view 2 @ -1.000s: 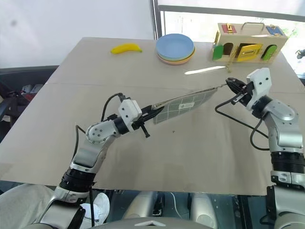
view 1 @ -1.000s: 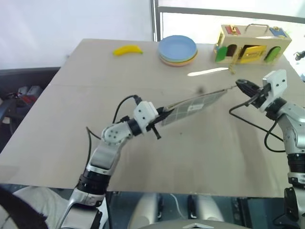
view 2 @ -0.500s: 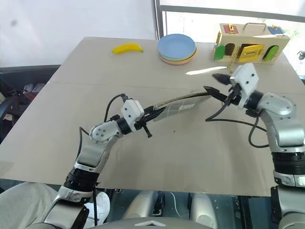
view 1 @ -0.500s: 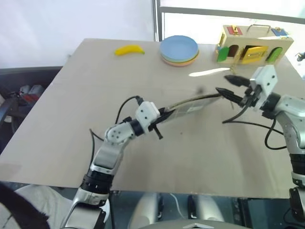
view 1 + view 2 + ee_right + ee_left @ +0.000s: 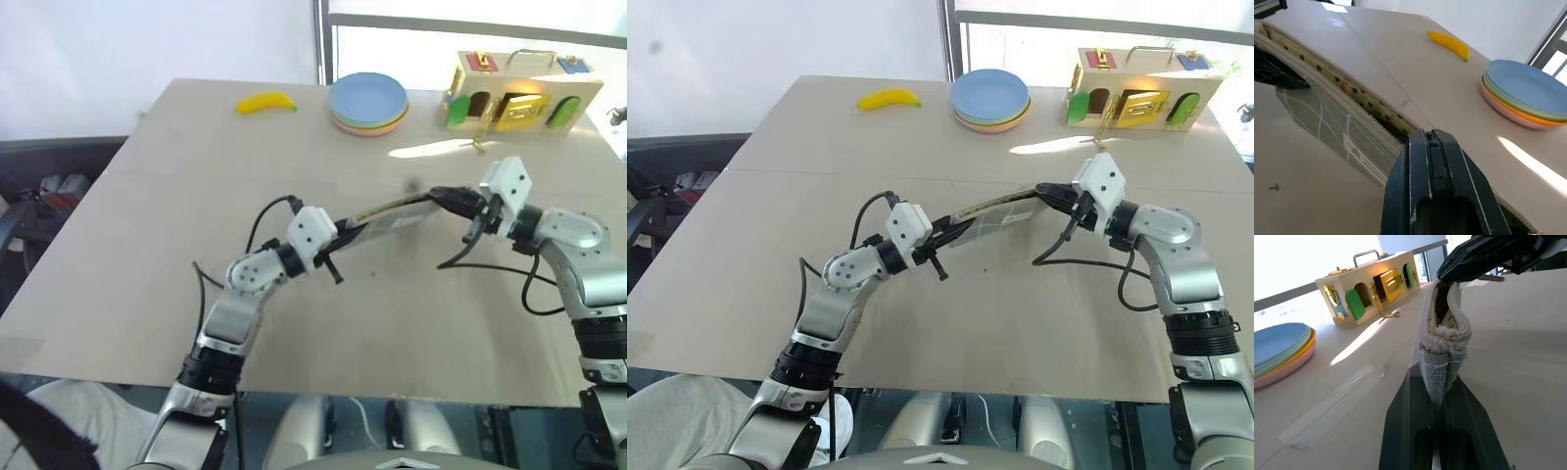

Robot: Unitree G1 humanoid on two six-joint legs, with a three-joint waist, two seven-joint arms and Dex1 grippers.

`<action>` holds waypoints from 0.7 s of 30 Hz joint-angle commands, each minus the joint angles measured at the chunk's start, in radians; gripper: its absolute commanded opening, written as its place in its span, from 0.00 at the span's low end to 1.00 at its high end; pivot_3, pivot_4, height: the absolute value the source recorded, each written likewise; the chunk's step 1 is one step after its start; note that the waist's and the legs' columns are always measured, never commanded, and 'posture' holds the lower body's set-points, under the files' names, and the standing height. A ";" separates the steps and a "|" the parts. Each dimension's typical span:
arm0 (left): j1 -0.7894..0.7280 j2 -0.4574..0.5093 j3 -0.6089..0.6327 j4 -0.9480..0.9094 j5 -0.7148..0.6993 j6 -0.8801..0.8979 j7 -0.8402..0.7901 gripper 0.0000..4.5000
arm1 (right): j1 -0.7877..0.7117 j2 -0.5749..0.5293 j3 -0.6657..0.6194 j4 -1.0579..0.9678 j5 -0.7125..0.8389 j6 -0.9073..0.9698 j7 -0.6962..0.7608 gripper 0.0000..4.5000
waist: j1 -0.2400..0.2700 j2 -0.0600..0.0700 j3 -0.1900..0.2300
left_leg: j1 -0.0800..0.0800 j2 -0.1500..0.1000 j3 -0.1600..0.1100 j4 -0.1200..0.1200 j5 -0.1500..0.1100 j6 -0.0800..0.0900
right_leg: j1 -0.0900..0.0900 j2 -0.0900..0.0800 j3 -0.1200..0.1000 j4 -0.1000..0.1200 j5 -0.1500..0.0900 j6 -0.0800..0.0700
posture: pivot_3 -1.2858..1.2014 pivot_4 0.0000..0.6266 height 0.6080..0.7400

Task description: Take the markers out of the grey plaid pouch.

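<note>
Pale bench point(image 5: 147, 245) top fills most of what we see, with a yellow banana point(image 5: 265, 101) in the upper left of the frame, a stack of coloured plates point(image 5: 366, 102) at upper centre and a wooden latch box point(image 5: 519, 88) at upper right. Left of centre, our left hand point(image 5: 338, 240) is clamped on one end of the grey plaid pouch point(image 5: 387, 215), which hangs above the bench at mid-frame. Moving right, the change: a second ago our right hand point(image 5: 443, 198) stood off past the pouch's far end with its fingers parted; it has since swung in to that end and closed. From the right wrist view the zip is open along the top edge and the dotted lining shows, but we see no marker in the fingers. We judge the pouch now braced at both ends, with the markers yet to come out.
</note>
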 commanded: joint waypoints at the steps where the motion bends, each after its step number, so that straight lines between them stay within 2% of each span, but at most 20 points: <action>1: -0.018 -0.011 -0.005 -0.021 0.002 -0.019 0.007 0.00 | 0.004 -0.012 0.014 0.002 -0.029 -0.057 0.027 0.01 | 0.000 0.000 0.000 | 0.000 0.000 0.000 0.000 0.000 0.000 | 0.000 0.000 0.000 0.000 0.000 0.000 | 0.52 0.24 1.00; 12: -0.030 -0.039 -0.020 -0.008 0.014 -0.018 0.010 0.00 | -0.027 -0.007 0.074 0.070 -0.104 -0.193 0.091 0.01 | 0.000 0.000 0.000 | 0.000 0.000 0.000 0.000 0.000 0.000 | 0.000 0.000 0.000 0.000 0.000 0.000 | 0.52 0.24 1.00; 19: -0.032 -0.042 -0.029 -0.012 0.013 -0.020 0.002 0.00 | -0.073 -0.030 0.133 0.130 -0.228 -0.240 0.082 0.01 | 0.000 0.000 0.000 | 0.000 0.000 0.000 0.000 0.000 0.000 | 0.000 0.000 0.000 0.000 0.000 0.000 | 0.52 0.24 1.00; 21: -0.034 -0.042 -0.032 -0.010 0.011 -0.020 -0.001 0.00 | -0.096 -0.049 0.162 0.138 -0.271 -0.221 0.095 0.12 | 0.000 0.000 0.000 | 0.000 0.000 0.000 0.000 0.000 0.000 | 0.000 0.000 0.000 0.000 0.000 0.000 | 0.52 0.24 1.00</action>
